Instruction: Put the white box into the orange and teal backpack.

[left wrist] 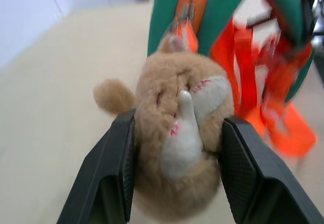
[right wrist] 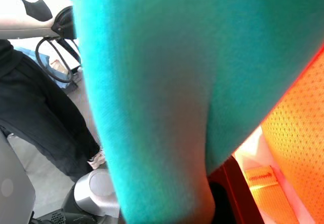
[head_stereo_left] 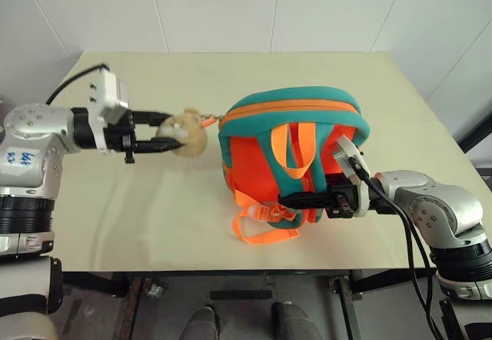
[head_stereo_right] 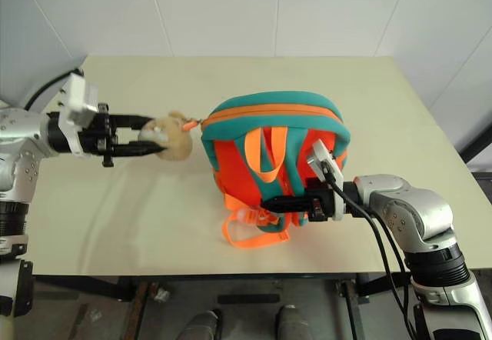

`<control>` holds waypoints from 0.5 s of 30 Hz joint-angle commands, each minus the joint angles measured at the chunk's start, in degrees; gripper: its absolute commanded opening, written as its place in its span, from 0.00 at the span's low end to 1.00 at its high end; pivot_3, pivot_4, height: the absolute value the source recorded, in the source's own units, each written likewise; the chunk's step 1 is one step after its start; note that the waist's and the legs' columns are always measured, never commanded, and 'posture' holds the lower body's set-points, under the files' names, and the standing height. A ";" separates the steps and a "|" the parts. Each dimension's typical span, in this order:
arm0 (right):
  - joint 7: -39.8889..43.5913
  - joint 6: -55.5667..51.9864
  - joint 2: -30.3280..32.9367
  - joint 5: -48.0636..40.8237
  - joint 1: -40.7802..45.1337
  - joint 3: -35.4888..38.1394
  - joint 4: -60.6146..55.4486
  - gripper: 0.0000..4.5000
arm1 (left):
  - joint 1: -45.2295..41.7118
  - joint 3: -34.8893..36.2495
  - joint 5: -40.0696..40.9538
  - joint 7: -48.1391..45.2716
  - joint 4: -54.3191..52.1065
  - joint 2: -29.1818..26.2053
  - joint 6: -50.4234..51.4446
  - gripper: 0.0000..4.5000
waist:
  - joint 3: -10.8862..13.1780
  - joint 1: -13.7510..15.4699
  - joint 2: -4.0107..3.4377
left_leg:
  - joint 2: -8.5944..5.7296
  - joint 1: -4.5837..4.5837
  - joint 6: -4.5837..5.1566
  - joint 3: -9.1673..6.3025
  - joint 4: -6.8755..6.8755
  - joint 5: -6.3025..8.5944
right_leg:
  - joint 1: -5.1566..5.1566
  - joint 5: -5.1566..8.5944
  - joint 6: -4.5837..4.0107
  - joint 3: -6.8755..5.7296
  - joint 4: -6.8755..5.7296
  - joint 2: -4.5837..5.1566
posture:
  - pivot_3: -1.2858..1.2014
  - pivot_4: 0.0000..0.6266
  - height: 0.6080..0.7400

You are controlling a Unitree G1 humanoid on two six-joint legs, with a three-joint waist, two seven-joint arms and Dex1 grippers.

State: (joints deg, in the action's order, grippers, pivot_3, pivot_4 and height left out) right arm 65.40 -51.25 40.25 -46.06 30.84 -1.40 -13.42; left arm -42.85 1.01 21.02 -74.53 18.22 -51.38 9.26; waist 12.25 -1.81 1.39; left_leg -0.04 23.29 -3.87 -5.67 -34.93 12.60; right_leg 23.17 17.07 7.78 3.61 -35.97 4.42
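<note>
On backpack (head_stereo_left: pixel 292 144), perhaps no legible label.

Beige table (head_stereo_left: pixel 154 225) by white wall (head_stereo_left: pixel 231 9); person's dark trousers (right wrist: pixel 35 117).

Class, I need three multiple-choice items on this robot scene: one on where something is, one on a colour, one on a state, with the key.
1. The plush toy lies
A. on the robot's left of the orange and teal backpack
B. on top of it
C. on the floor

2. The backpack's trim is
A. black
B. teal
C. yellow

3. The left gripper is
A. wide open over bare table
B. resting flat on the table
C. closed on the plush toy

Key: 1 A, the head views show it beside the pack; 2 B, teal edging around orange; 3 C, the left wrist view shows both fingers pressing the toy.
</note>
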 commanded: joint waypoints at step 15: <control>-9.43 10.61 -5.29 5.09 -2.36 3.80 0.49 0.00 | 5.97 -7.76 -12.08 6.14 16.22 20.00 -20.51 0.50 | -0.09 0.34 -0.03 | -0.04 -0.25 0.03 -0.05 -0.15 0.01 | -0.40 -0.05 0.08 -0.02 0.02 0.04 | 0.52 0.24 1.00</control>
State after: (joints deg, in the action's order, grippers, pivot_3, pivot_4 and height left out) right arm 57.58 -44.69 35.35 -42.72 28.55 0.45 -12.84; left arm -39.18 -4.87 10.96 -67.66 36.38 -31.69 -11.75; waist 12.16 -1.47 1.37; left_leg -0.08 23.01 -3.85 -5.72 -35.08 12.61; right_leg 22.71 17.00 7.87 3.58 -35.92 4.48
